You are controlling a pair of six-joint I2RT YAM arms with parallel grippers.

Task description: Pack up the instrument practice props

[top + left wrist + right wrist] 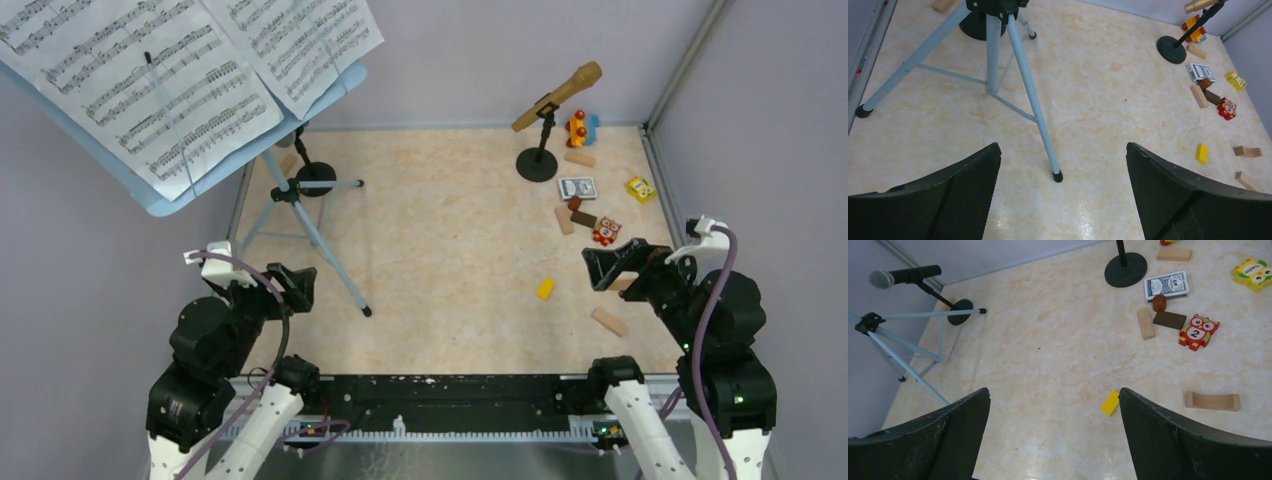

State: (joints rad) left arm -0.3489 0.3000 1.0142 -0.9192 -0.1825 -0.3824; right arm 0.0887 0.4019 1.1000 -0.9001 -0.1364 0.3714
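Music sheets (150, 90) overhang beige marbled tabletop (450, 230) between grey walls (480, 60).

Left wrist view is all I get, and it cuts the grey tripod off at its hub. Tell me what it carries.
Observer: A light blue hole-punched music desk tops it, with white printed music sheets spread on it.
Operator: Now say what the black round base behind it holds.
Observer: A black microphone with a grey mesh head, lying nearly level on its stand.
Operator: Report the right gripper.
Observer: It is open and empty, high above the table.
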